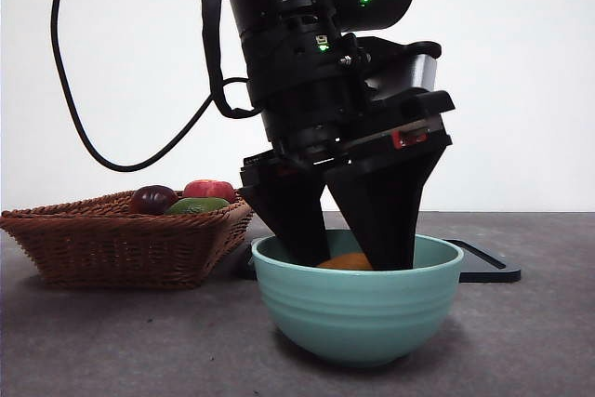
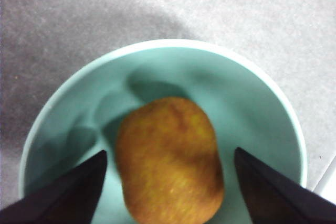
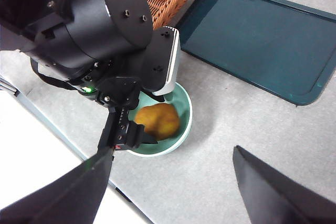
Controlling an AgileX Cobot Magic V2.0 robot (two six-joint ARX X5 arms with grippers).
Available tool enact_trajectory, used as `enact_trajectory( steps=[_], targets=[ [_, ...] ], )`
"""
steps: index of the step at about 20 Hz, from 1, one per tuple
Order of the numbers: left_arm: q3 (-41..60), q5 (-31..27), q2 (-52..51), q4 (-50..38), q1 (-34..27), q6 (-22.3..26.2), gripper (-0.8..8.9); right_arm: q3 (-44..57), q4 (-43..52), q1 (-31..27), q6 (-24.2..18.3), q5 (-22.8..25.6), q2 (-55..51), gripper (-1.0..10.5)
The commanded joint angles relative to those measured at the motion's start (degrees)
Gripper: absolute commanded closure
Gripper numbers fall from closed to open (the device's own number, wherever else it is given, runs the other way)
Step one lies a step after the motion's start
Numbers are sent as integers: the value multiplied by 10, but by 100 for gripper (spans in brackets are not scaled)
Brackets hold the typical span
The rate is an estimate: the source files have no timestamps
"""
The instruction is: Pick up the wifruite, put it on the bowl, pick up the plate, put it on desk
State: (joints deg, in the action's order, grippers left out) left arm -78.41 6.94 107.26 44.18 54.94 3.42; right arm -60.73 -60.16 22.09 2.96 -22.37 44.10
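Left gripper jaws spread apart inside the teal-green glazed bowl, small brown-orange oval fruit lying loose between them on the bowl floor; risk: lifting off-vertical clips the rim, tipping bowl; right gripper open, waiting above.

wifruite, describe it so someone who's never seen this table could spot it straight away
Find the teal-green bowl on the grey desk, beside the wicker basket. The left hand reaches down into it, jaws open. The wifruite is the small oval brown-orange fruit lying inside the bowl between those jaws. It is the only fruit in the bowl; the other fruits sit in the basket.
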Motion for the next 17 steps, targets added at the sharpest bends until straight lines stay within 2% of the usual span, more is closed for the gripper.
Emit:
enact_trajectory(
  steps=[1, 6, 10, 15, 17],
  targets=[
    [-14, -1, 9, 2, 7, 0, 404, -10, 5, 3, -4, -1, 4, 577],
    [-46, -1, -14, 17, 5, 0, 407, -10, 5, 3, -5, 2, 4, 577],
    [-65, -1, -80, 11, -10, 0, 407, -10, 5, 3, -7, 3, 4, 577],
    [-65, 0, -194, 10, -80, -24, 407, -10, 5, 3, -7, 3, 4, 577],
    [-64, 21, -238, 12, -117, -35, 407, -10, 5, 3, -7, 3, 4, 577]
  ],
)
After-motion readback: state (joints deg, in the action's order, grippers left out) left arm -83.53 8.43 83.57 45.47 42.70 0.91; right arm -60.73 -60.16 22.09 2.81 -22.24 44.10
